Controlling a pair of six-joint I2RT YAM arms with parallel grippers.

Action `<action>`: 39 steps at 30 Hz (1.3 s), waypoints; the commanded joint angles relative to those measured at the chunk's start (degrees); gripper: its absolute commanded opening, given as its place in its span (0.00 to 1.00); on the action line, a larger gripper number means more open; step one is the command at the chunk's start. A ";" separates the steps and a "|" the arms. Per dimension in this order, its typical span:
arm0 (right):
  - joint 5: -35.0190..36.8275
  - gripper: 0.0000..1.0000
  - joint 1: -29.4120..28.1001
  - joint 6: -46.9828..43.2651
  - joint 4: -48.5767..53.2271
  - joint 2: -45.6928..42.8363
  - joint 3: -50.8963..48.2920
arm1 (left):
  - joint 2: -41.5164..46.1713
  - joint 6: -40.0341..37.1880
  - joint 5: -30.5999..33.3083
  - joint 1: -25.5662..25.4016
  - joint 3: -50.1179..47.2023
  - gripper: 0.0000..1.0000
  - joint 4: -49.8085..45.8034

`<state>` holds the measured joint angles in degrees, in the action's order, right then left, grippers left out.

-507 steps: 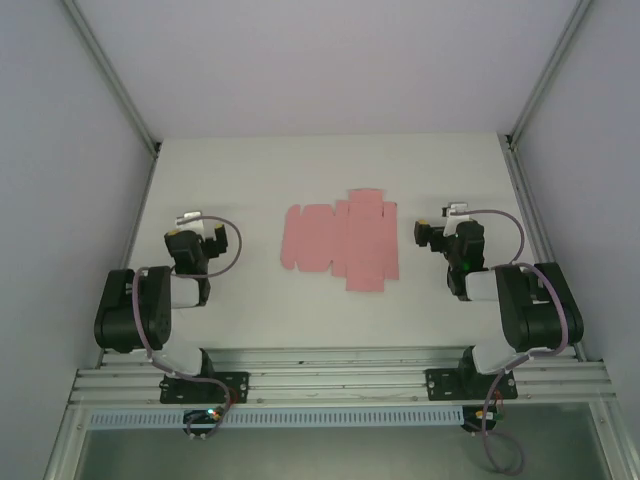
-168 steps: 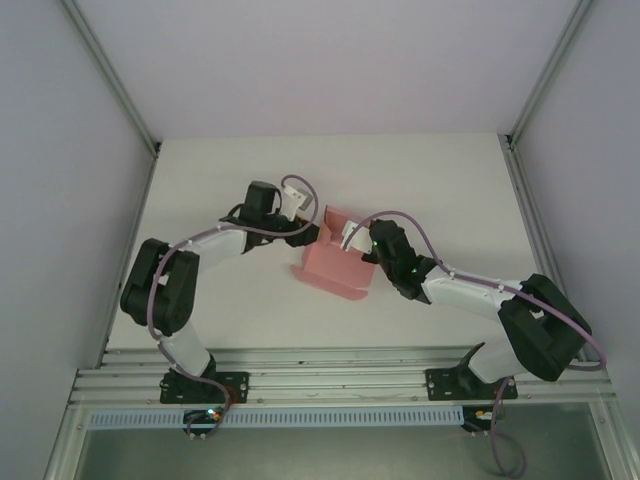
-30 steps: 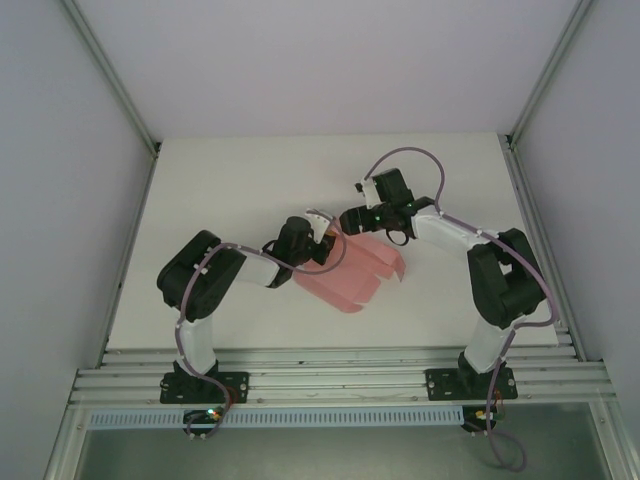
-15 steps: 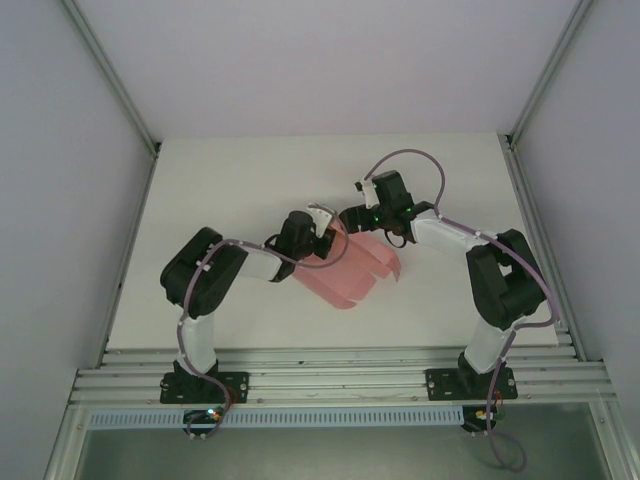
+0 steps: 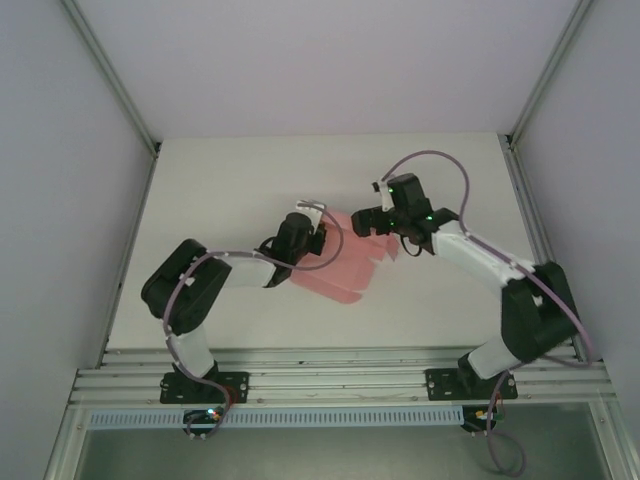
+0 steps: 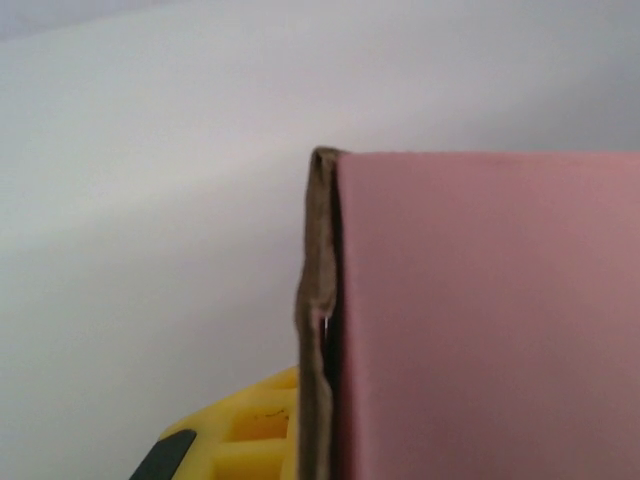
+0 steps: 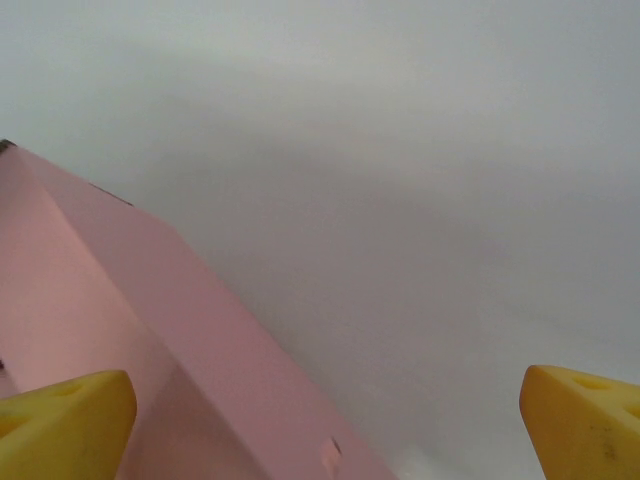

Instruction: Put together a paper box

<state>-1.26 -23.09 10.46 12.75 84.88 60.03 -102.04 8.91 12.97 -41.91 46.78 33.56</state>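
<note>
Near side: the paper box point(image 5: 345, 272) is sitting mid-desk point(image 5: 220, 180), partly folded, its near lobe down on the surface.

My left end effector point(image 5: 320, 234) is clenching the box's left edge. In the left wrist view the doubled card edge is running straight up beside my jaw.

Farther out, my right end effector point(image 5: 366, 224) is standing released, jaws spread wide, just beside the box's far right corner. In the right wrist view the pink panel is lying low and left, with nothing between the jaws.

Just changed: the right has been letting go and backing off rightward. My guess is that the fold is set and I am holding it alone on the left.

Against the earliest frame, the sheet is no longer lying flat between parked arms.
</note>
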 commanded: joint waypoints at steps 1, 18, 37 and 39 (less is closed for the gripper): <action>4.88 1.00 0.33 -2.22 4.01 -6.38 -0.34 | 2.25 4.20 7.98 0.32 0.46 0.00 -6.66; 7.48 1.00 1.12 -3.82 3.41 -5.25 -4.22 | 8.08 8.23 3.29 -0.08 1.20 0.00 -13.96; -1.29 1.00 1.20 4.67 -18.36 -7.90 -14.39 | 9.79 16.03 -0.30 -0.19 1.25 0.00 -13.23; 2.23 1.00 1.12 4.16 -14.13 -10.24 -15.06 | 10.51 17.20 0.72 0.10 1.12 0.00 -14.17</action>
<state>-4.36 -21.65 13.61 -2.11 78.65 45.06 -94.65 23.35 14.13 -41.71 46.89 19.51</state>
